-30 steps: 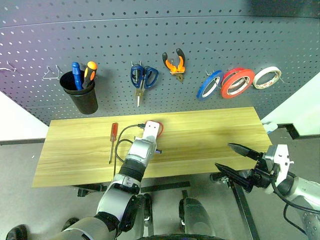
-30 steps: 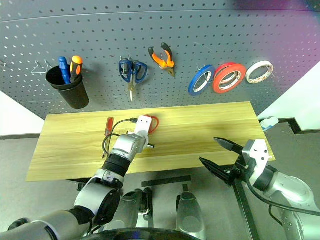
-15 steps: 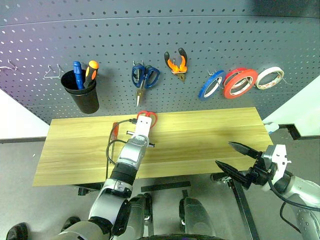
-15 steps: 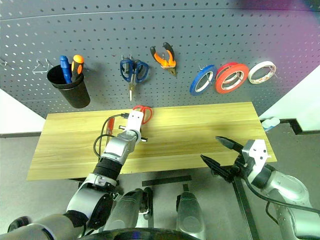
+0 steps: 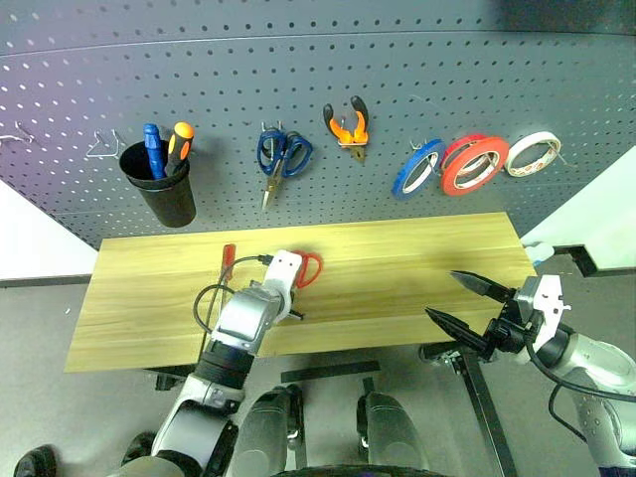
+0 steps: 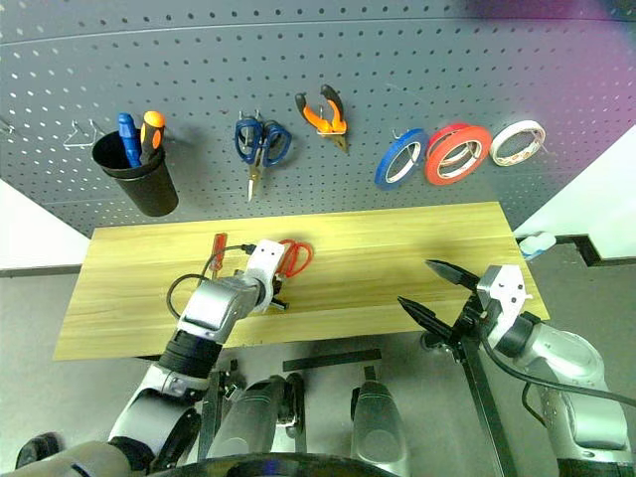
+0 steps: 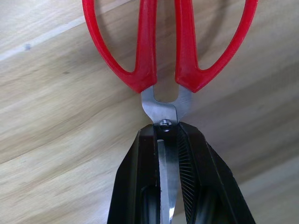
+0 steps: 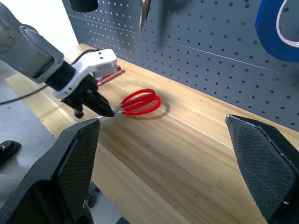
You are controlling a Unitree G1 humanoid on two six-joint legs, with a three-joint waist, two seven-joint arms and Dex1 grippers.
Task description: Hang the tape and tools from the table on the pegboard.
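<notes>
1. Left gripper (image 7: 167, 140) clenched on the blades of the red-handled scissors (image 5: 308, 268), fingers meeting just behind the pivot screw, red loops pointing away from the wrist
2. Scissors low over the wood-grain table (image 5: 417, 258), near its middle; in the right wrist view handles just above the top with a shadow beneath, contact with the wood impossible to tell
3. Red-handled screwdriver (image 5: 225, 270) flat on the table just to the left of the left gripper, handle toward the pegboard (image 5: 328, 89), partly behind a black cable
4. Right gripper (image 5: 465, 302) released, two black fingers spread wide and holding nothing, hovering off the front right corner of the table, pointing toward the left arm
5. Already on the pegboard: orange-and-black pliers (image 5: 346, 125) on a hook, bright red tape (image 5: 474, 163) hanging between a blue roll (image 5: 417, 167) and a pale roll (image 5: 531, 153)
6. Also on the pegboard: blue-handled scissors (image 5: 282, 159) to the left of the pliers, and a black cup (image 5: 159, 187) with a blue-handled screwdriver (image 5: 151, 143) and an orange-handled screwdriver (image 5: 179, 141) standing in it
</notes>
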